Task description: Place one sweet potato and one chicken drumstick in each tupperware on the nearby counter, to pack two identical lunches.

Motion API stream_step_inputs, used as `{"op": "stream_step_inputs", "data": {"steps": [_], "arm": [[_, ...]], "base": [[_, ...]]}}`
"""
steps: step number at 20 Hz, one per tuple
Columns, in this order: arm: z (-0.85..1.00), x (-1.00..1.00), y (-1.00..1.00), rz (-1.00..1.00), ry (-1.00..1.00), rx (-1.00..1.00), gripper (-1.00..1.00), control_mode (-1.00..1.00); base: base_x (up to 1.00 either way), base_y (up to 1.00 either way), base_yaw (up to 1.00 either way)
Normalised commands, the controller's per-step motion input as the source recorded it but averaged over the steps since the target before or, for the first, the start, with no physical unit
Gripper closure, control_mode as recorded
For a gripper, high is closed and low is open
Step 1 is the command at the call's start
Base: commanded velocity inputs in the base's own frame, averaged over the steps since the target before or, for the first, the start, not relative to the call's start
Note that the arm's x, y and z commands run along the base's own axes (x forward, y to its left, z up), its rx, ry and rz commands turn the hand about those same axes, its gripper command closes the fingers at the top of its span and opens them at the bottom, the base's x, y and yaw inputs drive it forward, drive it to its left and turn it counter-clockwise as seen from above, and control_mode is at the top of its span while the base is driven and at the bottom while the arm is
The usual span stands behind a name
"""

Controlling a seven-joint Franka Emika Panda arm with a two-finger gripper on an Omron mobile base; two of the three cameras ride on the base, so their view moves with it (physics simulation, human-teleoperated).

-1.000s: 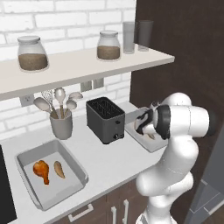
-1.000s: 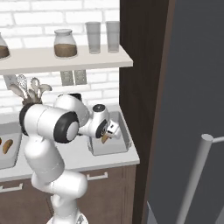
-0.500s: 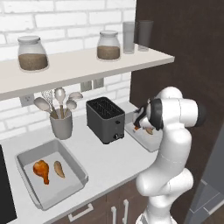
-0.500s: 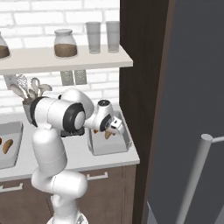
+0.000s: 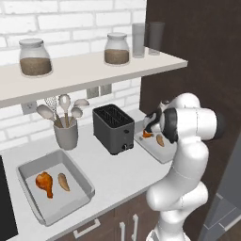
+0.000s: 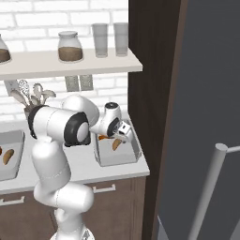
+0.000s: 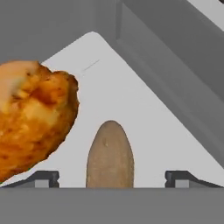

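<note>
On the counter [image 5: 117, 172], the left tray [image 5: 28, 186] near its front edge already holds a drumstick [image 5: 44, 182] and a sweet potato [image 5: 63, 181] side by side. Right of the toaster [image 5: 113, 128], the second tray [image 6: 132, 149] holds the same pair. Over it hangs the gripper [image 7: 112, 177], jaws wide and released. Its sweet potato [image 7: 110, 156] points lengthwise toward the tray's far corner, the drumstick [image 7: 33, 118] just beside it.

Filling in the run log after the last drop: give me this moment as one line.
gripper: open, over right tupperware | sweet potato: between fingertips, lying in it | chicken drumstick: beside it | left tupperware: holds one of each
</note>
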Motion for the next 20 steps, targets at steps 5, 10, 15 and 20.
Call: {"op": "stream_step_inputs", "data": {"steps": [5, 10, 15, 20], "arm": [[0.70, -0.71, 0.19, 0.00, 0.00, 0.00, -1.00, -1.00], [0.80, -0.44, 0.24, 0.00, 0.00, 0.00, -1.00, -1.00], [0.63, -0.60, 0.07, 0.00, 0.00, 0.00, -1.00, -1.00], [0.36, -0.97, 0.00, 0.00, -0.01, 0.00, -1.00, -1.00]], "base": [[0.00, 0.00, 0.00], [0.00, 0.00, 0.00], [0.00, 0.00, 0.00], [0.00, 0.00, 0.00]]}}
